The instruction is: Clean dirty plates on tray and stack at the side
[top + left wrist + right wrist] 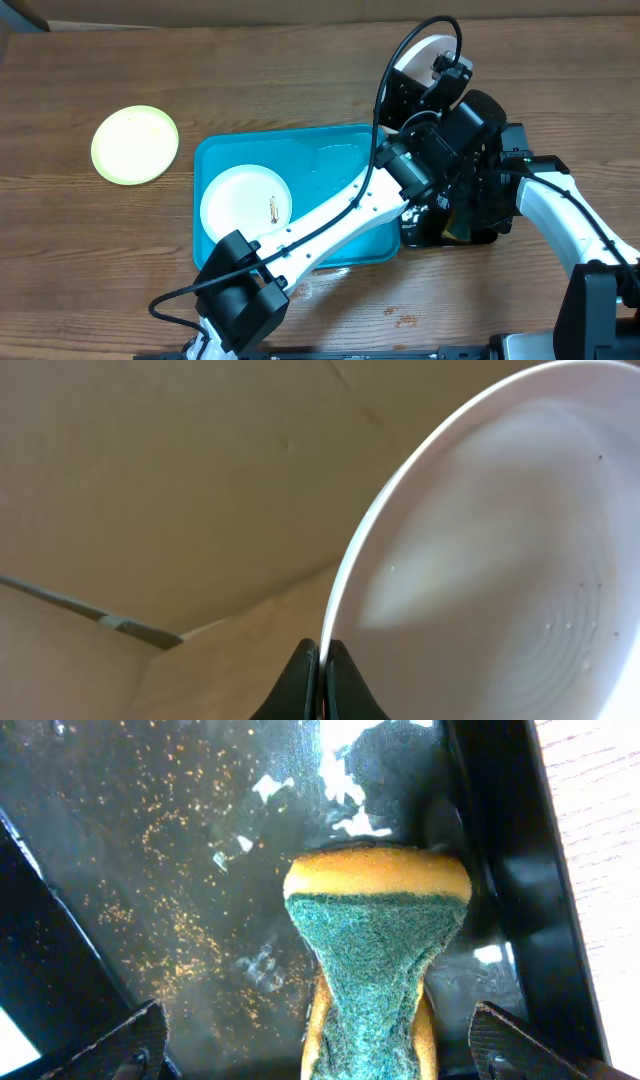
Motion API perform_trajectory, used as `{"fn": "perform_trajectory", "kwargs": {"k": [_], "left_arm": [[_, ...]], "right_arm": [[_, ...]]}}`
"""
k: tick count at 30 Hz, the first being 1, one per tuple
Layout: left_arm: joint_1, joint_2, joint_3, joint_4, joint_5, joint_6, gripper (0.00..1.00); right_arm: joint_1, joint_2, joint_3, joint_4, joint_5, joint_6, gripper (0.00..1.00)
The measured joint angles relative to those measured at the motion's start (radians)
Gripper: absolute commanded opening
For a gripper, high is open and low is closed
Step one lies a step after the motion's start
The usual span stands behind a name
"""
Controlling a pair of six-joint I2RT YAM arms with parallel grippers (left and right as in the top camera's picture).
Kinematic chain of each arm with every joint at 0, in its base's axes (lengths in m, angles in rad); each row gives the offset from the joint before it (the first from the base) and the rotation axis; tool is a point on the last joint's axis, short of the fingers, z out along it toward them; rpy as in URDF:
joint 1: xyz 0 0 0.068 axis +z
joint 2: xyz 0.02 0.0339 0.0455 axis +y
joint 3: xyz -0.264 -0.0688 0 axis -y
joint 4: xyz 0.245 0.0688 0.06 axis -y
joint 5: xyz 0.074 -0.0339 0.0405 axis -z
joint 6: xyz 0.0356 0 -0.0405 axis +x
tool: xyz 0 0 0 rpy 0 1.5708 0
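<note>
The tray point(340, 150) lies back along the arm from the left gripper point(322, 652), with a smeared plate point(245, 200) in it and the green plate point(135, 145) farther off. That gripper is pinched tight on the rim of the held plate point(500, 540), which looks stiff, light and glossy, probably slippery, so the rim is the place to hold it. The right gripper point(320, 1035) gapes wide and empty, the soft sponge point(375, 930) lying free between its fingers.

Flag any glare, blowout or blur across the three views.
Overhead: yellow-green plate and white plate on the turquoise tray overexposed. Left wrist: held plate close to the lens, soft. Right wrist: white glare patches on the glossy black tray; sponge sharp.
</note>
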Motion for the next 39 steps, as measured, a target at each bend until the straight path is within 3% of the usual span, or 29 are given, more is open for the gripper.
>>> {"fn": "perform_trajectory", "kwargs": {"k": [5, 10, 18, 21, 25, 30, 33, 37, 39], "left_arm": [[0.018, 0.0, 0.003, -0.227, 0.142, -0.138, 0.04], [0.104, 0.0, 0.005, -0.409, 0.441, -0.301, 0.04], [0.443, 0.0, 0.005, -0.583, 1.125, -0.395, 0.04], [0.56, 0.0, 0.005, -0.644, 1.254, -0.395, 0.04], [0.641, 0.0, -0.004, -0.679, 1.334, -0.379, 0.04], [0.633, -0.004, -0.092, -0.616, 1.372, -0.359, 0.04], [0.625, -0.004, -0.172, -0.537, 1.371, -0.357, 0.04], [0.621, -0.004, -0.257, -0.476, 1.324, -0.36, 0.04], [0.621, -0.004, -0.278, -0.47, 1.281, -0.36, 0.04]], "right_arm": [[0.0, 0.0, 0.0, -0.008, 0.0, 0.0, 0.97], [0.0, 0.0, 0.0, -0.011, 0.0, 0.0, 0.96], [0.0, 0.0, -0.007, 0.034, 0.0, 0.0, 0.88], [0.0, 0.0, -0.033, 0.079, 0.0, 0.002, 0.86], [0.0, 0.0, -0.084, 0.147, 0.0, 0.003, 0.86], [0.011, 0.0, -0.144, 0.248, 0.002, 0.003, 0.82], [0.024, -0.004, -0.153, 0.282, 0.003, 0.003, 0.78], [0.05, -0.004, -0.158, 0.314, 0.002, 0.002, 0.64], [0.059, -0.004, -0.163, 0.326, 0.0, 0.003, 0.64]]}}
